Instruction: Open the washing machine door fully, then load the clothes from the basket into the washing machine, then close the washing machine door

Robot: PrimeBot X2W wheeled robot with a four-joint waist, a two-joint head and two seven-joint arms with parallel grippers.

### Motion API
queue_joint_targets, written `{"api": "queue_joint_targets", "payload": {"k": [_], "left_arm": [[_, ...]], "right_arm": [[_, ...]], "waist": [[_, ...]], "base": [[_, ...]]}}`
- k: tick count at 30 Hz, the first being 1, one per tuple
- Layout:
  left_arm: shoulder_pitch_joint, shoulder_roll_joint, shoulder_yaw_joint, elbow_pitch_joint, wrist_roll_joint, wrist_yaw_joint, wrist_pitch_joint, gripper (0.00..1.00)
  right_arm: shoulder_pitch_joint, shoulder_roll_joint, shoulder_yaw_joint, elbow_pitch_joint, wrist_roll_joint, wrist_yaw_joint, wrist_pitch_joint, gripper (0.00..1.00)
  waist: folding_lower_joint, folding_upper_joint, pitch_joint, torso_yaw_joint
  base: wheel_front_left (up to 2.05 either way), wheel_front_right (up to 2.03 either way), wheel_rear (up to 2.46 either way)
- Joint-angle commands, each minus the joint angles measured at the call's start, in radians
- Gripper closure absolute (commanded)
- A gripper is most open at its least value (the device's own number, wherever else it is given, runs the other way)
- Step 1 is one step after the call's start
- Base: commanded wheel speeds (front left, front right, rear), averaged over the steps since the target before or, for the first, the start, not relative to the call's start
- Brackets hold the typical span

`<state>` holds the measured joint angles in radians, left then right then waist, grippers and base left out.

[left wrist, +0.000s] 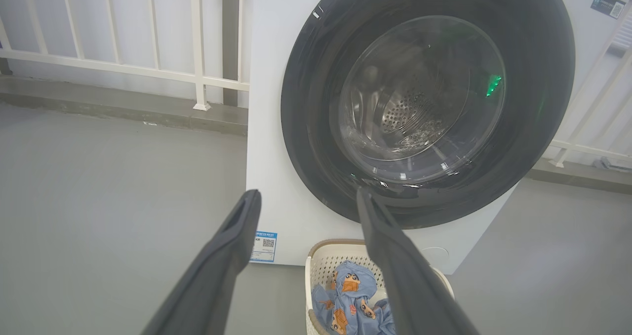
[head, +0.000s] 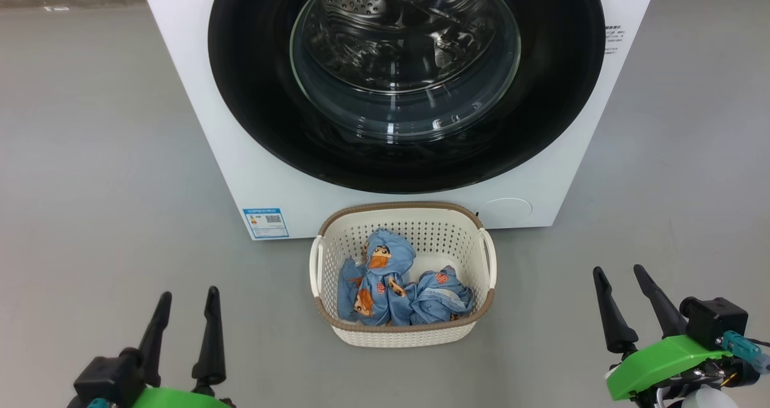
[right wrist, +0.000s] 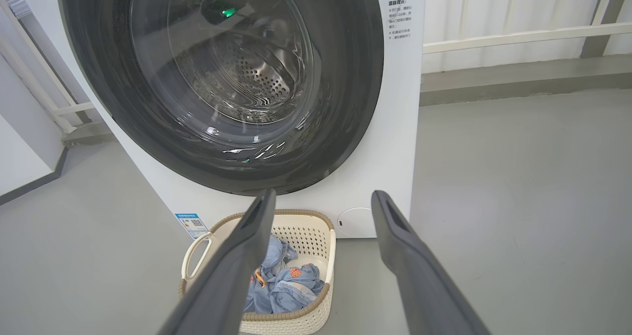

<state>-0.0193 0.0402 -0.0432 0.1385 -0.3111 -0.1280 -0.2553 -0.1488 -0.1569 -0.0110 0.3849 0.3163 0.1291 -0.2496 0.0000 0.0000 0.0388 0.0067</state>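
The white washing machine (head: 240,173) stands ahead with its round black-ringed door (head: 252,95) shut flat against the front; the steel drum shows through the glass bowl. On the floor before it sits the cream basket (head: 400,336) holding crumpled light-blue clothes (head: 385,281) printed with orange figures. My left gripper (head: 186,296) is at the lower left, open and empty, well left of the basket. My right gripper (head: 619,274) is at the lower right, open and empty, right of the basket. The door (left wrist: 306,103), basket (left wrist: 321,263) and clothes (left wrist: 345,295) appear between my left fingers; the door (right wrist: 345,78), basket (right wrist: 296,320) and clothes (right wrist: 286,288) also lie ahead of my right fingers.
Grey floor (head: 90,155) spreads on both sides of the machine. A white railing (left wrist: 123,68) on a low kerb runs behind it. A blue label (head: 266,222) is on the machine's lower left front, and a round service flap (head: 505,209) at lower right.
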Motion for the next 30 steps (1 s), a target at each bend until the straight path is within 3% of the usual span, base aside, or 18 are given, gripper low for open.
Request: {"api": "queue_joint_targets", "payload": {"k": [1, 13, 30], "left_arm": [[-0.027, 0.019, 0.035, -0.014, 0.011, -0.003, -0.006, 0.00], [-0.035, 0.034, 0.008, 0.010, 0.060, -0.003, -0.006, 0.00], [-0.046, 0.031, 0.015, 0.012, 0.053, -0.003, -0.006, 0.00]], "right_arm": [[-0.015, -0.005, 0.020, -0.025, -0.005, 0.002, -0.012, 0.00], [-0.014, 0.000, 0.018, -0.029, -0.006, 0.002, -0.012, 0.00], [-0.018, 0.005, 0.013, -0.034, -0.003, 0.002, -0.012, 0.00]], "waist": [[0.0000, 0.0000, 0.000, 0.000], [0.0000, 0.0000, 0.008, -0.002], [0.0000, 0.0000, 0.025, -0.005]], "base": [[0.00, 0.00, 0.00], [0.32, 0.31, -0.63], [1.15, 1.15, -2.31]]}}
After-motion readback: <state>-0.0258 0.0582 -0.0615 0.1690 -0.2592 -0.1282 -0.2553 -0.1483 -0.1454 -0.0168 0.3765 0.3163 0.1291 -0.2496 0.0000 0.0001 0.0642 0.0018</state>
